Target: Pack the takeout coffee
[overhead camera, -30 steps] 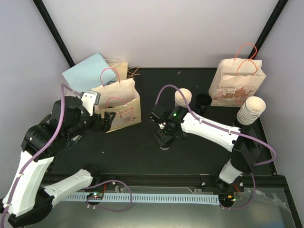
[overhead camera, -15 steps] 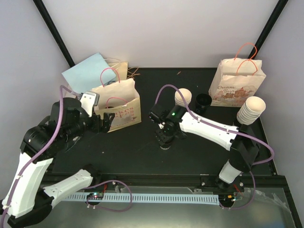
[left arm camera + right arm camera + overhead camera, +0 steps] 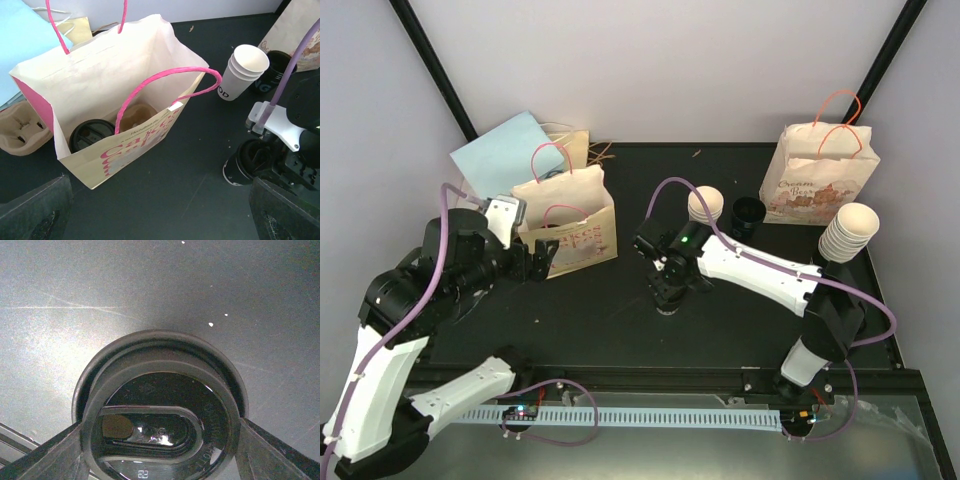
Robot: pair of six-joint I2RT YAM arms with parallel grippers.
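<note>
Top external view: at the left of the frame the left hand (image 3: pixel 532 262) points at the short end of a paper bag (image 3: pixel 575 225) with pink handles, just beside it. Its fingers are spread wide and hold nothing; the left wrist view shows them dark in the two lower corners. Behind the bag, in the upper left, a blue sheet (image 3: pixel 505 150) leans over another brown bag.

In the left wrist view the paper bag stands upright and open. At its bottom a black-lidded cup (image 3: pixel 91 136) sits beside a brown cardboard insert (image 3: pixel 137 115). Left of the bag, a moulded cup carrier (image 3: pixel 22 132) lies on the bench (image 3: pixel 580 310).

At the centre of the top view the right hand (image 3: pixel 668 295) points straight down over a coffee cup (image 3: pixel 242 167), which stands upright on the bench well apart from the bag. In the right wrist view the cup's black lid fills the lower middle. One finger stands on each side of it, right against the rim. Whether they are pressing the cup or only flanking it, I cannot tell.

Further right, a short stack of white cups (image 3: pixel 705 205) stands beside a black cup (image 3: pixel 748 212). Beyond them a second printed bag (image 3: pixel 820 185) with orange handles stands upright in the upper right. A taller cup stack (image 3: pixel 848 232) stands in front of it near the bench's right edge.
</note>
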